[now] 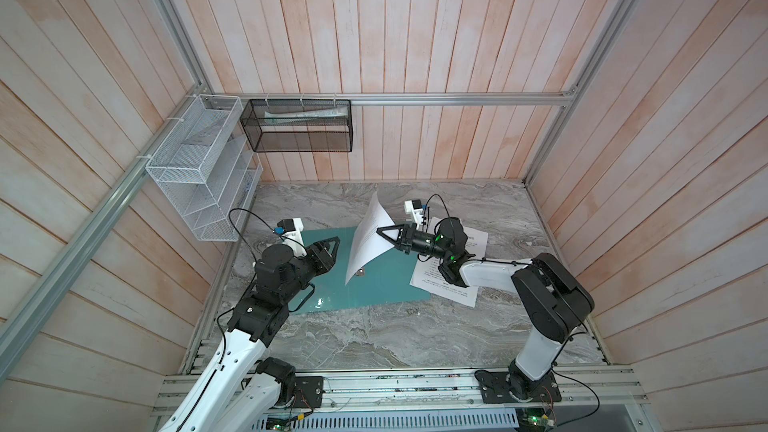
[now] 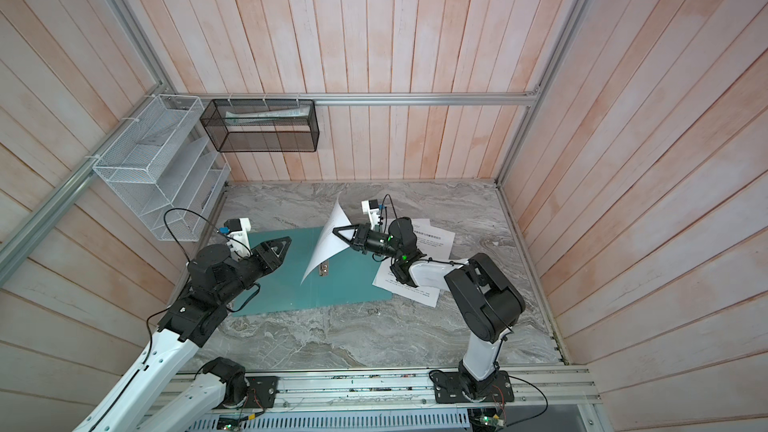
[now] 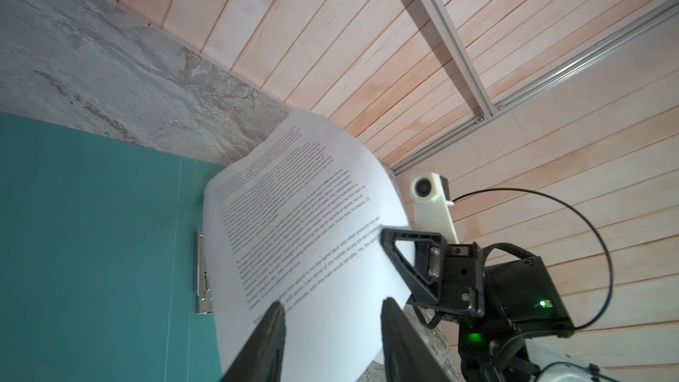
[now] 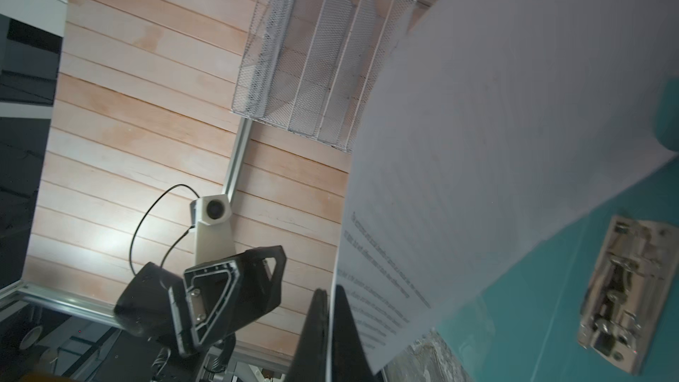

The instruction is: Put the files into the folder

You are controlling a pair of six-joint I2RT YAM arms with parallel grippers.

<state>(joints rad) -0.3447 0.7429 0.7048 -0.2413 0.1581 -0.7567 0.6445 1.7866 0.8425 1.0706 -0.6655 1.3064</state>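
Note:
The teal folder (image 1: 386, 284) (image 2: 345, 288) lies open and flat on the marble table, its metal clip (image 1: 360, 272) (image 4: 621, 288) showing. My right gripper (image 1: 380, 231) (image 4: 330, 290) is shut on the edge of one printed sheet (image 1: 370, 238) (image 3: 294, 214), which stands curled above the folder's middle with its lower corner near the clip. The other files (image 1: 436, 284) (image 2: 415, 288) lie on the table right of the folder, partly under the right arm. My left gripper (image 1: 334, 243) (image 3: 332, 303) hovers open over the folder's left half, pointing at the raised sheet without touching it.
A white wire-mesh rack (image 1: 199, 172) hangs on the left wall. A black mesh basket (image 1: 299, 126) with rolled paper hangs on the back wall. An aluminium rail (image 1: 395, 388) carrying both arm bases runs along the table's front edge.

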